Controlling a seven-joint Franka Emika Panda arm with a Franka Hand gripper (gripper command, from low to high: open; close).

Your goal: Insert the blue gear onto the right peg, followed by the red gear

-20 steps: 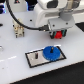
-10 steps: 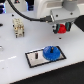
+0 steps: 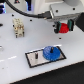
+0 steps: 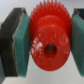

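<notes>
The red gear [image 3: 63,28] is hanging in the air, pinched in the claw [image 3: 64,27], well above the bench [image 3: 15,55]. A second ago the claw was already well above the bench, with the red gear in its grip; now it has come up a little more and the gear is riding with it, clear of the surface. The wrist view is showing the grip plainly: the red gear [image 4: 48,42] is filling the middle of the picture, toothed rim uppermost and hub hole facing the camera, with a teal pad [image 4: 21,47] pressing on one flank and its twin on the other, both touching the plastic.

Lower down, the blue gear [image 3: 50,53] is already sitting flat on the black-rimmed grey plate [image 3: 33,59], over the spot where the right peg stands, with the peg itself poking up through its hub hole. That is reading as the first half of the task done. The thinner, paler post [image 3: 36,54] is standing bare just beside it.

So the pick-up of the second gear looks complete, and the carry towards the plate is probably what is coming. The gear is hanging up and to the exterior view's right of the blue gear, so it needs bringing across and lowering with its hole lined up over the peg.
</notes>
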